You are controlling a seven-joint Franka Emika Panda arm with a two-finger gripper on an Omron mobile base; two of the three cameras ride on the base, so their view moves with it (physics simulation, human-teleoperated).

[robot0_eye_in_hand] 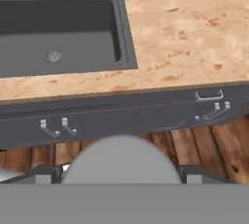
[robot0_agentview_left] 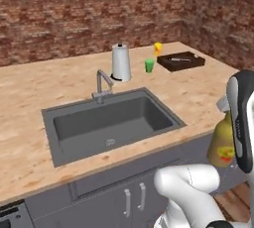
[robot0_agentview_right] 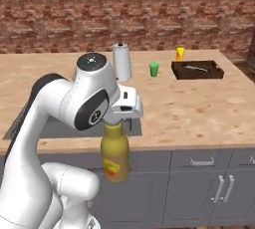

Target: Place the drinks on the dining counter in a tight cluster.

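Yellow-olive bottle point(robot0_agentview_right: 115, 156) (grey cap) clamped at the neck by gripper point(robot0_agentview_right: 115, 123), carried short of dining counter point(robot0_agentview_right: 199, 108); next: lift over the edge, set down.

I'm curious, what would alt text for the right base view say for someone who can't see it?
A white robot arm's gripper holds a fat yellow-olive bottle with a red-yellow label by its top, in front of the grey cabinets, below the edge of a light speckled wooden counter. Farther back stand a white paper towel roll, a small green cup and a dark tray.

Yellow-olive bottle point(robot0_agentview_right: 115, 156), red-yellow label; light speckled wooden countertop point(robot0_agentview_right: 199, 103); green cup point(robot0_agentview_right: 154, 69).
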